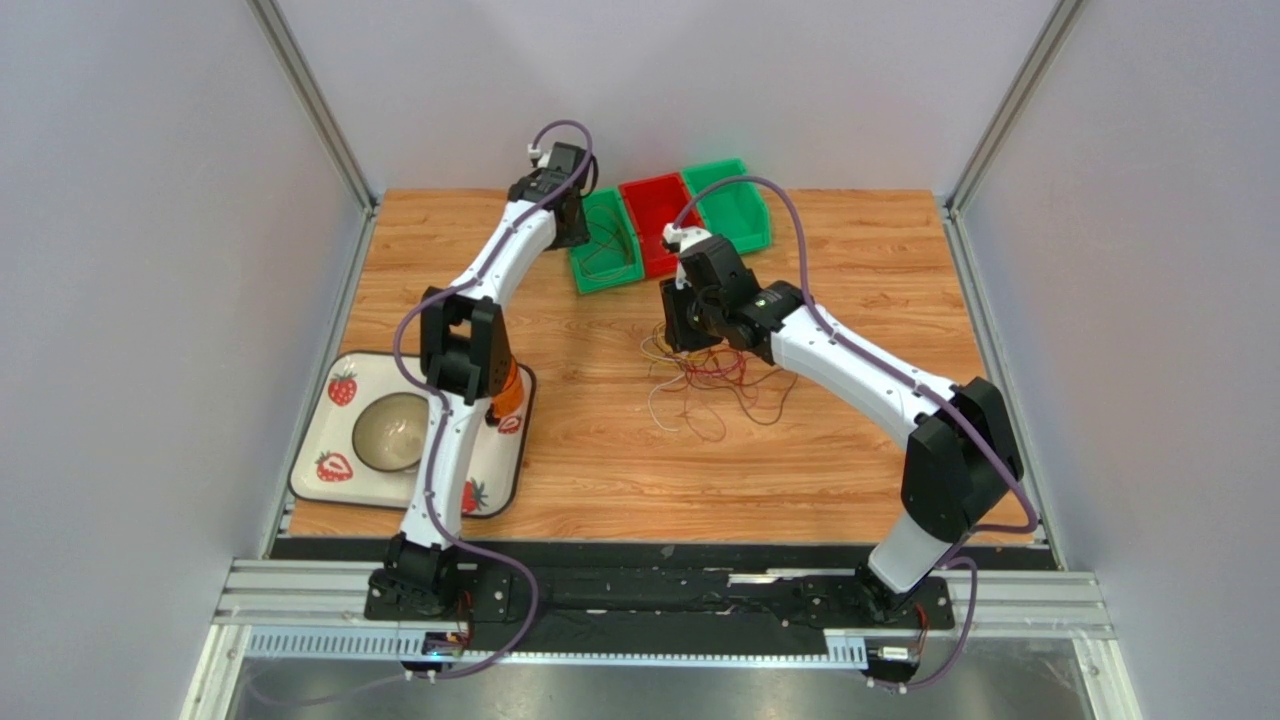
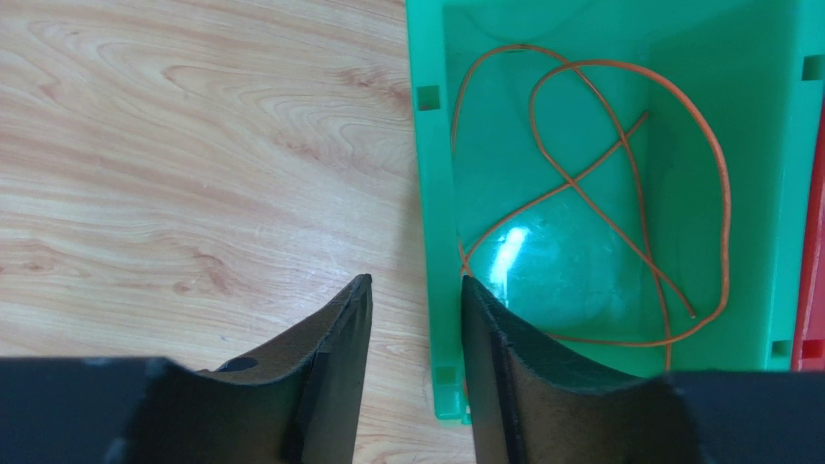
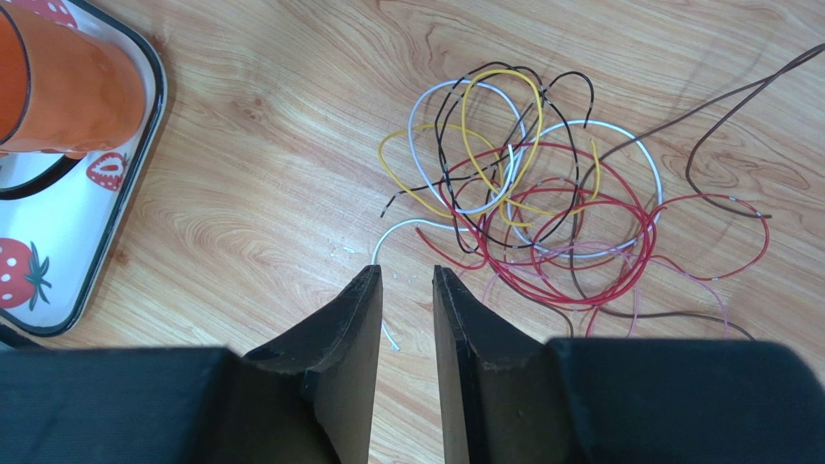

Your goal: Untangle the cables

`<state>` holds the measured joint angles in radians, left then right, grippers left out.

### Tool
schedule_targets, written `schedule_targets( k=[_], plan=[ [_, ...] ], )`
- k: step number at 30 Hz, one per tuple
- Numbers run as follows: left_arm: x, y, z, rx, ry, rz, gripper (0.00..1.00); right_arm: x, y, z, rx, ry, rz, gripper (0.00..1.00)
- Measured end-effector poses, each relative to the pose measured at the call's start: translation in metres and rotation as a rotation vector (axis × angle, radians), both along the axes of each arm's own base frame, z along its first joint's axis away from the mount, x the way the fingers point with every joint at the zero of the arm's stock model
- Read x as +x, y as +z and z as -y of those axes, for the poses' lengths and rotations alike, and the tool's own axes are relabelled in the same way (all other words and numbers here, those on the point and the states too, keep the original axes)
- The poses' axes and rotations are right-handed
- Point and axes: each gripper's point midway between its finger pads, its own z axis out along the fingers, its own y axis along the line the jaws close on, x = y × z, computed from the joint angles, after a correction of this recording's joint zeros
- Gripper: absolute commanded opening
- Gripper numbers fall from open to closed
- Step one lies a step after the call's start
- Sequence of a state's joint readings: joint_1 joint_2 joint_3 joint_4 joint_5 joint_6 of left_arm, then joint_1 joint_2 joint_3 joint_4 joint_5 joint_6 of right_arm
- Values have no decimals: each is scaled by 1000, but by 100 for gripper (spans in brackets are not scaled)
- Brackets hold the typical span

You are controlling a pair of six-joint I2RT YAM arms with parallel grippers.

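- Red, yellow, white, black and brown cables (image 3: 542, 222) are tangled in a loose heap near the middle of the wooden tabletop (image 3: 290, 116).
- One orange cable (image 2: 573, 182) is looped alone in the green bin (image 2: 431, 193) at the far edge.
- The right gripper (image 3: 407, 273) is held just beside the heap, its jaws slightly apart and nothing gripped.
- The left gripper (image 2: 416, 282) is held over that bin's wall, partly open and empty.
- A strawberry-patterned tray (image 3: 87, 222) with an orange cup (image 3: 58, 87) is set at the near left corner.
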<state>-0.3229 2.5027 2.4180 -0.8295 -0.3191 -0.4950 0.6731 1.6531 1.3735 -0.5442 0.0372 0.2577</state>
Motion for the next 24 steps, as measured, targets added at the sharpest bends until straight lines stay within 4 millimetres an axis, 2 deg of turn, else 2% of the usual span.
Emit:
schedule_targets(
  k=[1,2,3,7,12,16,24],
  plan=[
    [0,-1,3,-7,-6,0,21,0,0,0,0,-1,1,31],
    [1,-1,5,-13,-15,1,5,0,0,1,-3,-3,1,31],
    [-1,-2,6,-11,-21,-4,0,0,0,1,-5,-5,2,31],
    [3,-2,11,-20,-49,16,0,0,-1,2,-8,-7,1,31],
    [-4,-2,10,-1,-85,23,0,1,-1,3,-12,-10,1,31],
    [-18,-2,6,19,-101,11,0,0,-2,4,-16,-11,-3,31],
    [-64,-5,-4,42,-120,-3,0,-1,-3,5,-22,-15,-8,31]
  ],
)
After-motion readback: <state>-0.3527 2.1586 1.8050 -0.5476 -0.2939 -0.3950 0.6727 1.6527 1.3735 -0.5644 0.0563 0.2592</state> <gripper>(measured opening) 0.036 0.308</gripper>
